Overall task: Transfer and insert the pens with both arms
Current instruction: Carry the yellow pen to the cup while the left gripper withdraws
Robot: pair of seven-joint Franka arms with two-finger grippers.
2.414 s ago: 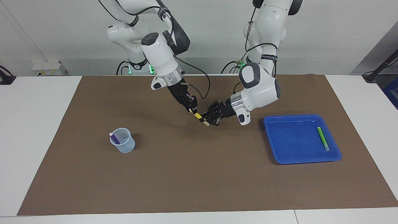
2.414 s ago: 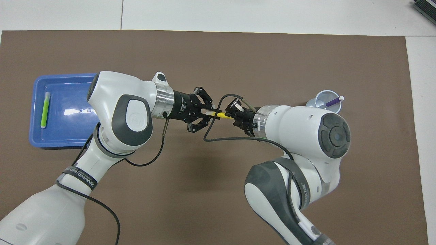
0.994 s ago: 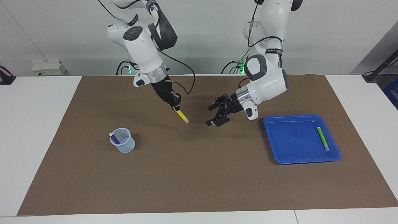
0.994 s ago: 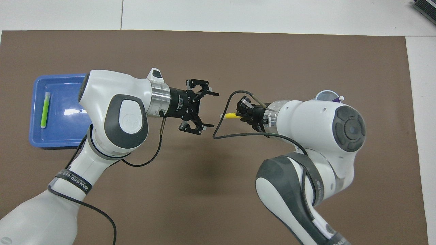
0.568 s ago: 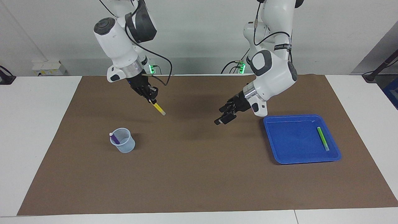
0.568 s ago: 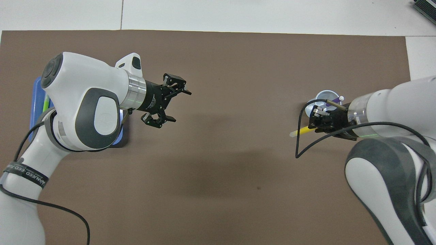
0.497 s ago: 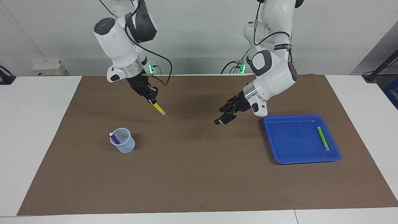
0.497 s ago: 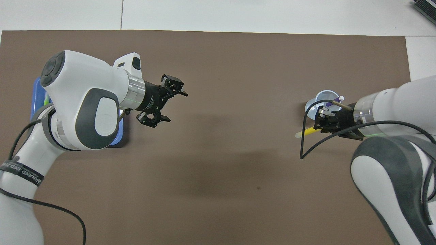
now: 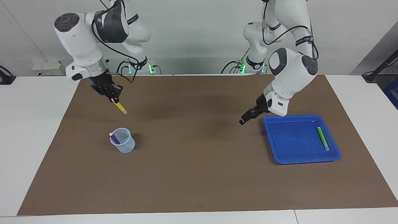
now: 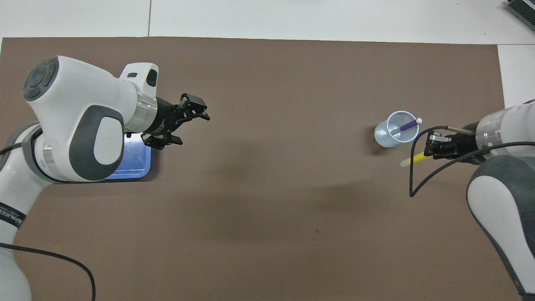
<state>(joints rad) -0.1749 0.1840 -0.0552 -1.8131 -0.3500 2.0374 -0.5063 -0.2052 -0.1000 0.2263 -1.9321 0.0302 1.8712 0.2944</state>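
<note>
The right hand (image 9: pixel 112 99) pinches the yellow pen (image 9: pixel 120 107) above the brown mat (image 9: pixel 192 174), near the clear cup (image 9: pixel 123 144) holding the purple pen (image 9: pixel 114 137). The left hand (image 9: pixel 243 120), spread, hovers beside the blue tray (image 9: pixel 279 158), where the green pen (image 9: pixel 322 138) lies.

There were three pens in all: one yellow pen (image 9: pixel 119 107) carried in the air, one purple pen (image 9: pixel 114 137) standing in a cup, and one green pen (image 9: pixel 322 138) lying in a tray. There was one cup (image 9: pixel 123 141), pale and see-through, and one blue tray (image 9: pixel 281 151). Two robot arms were at the table, each with one gripper: the right gripper (image 9: pixel 112 99) and the left gripper (image 9: pixel 242 120). One brown mat (image 9: pixel 192 174) covered the table.
</note>
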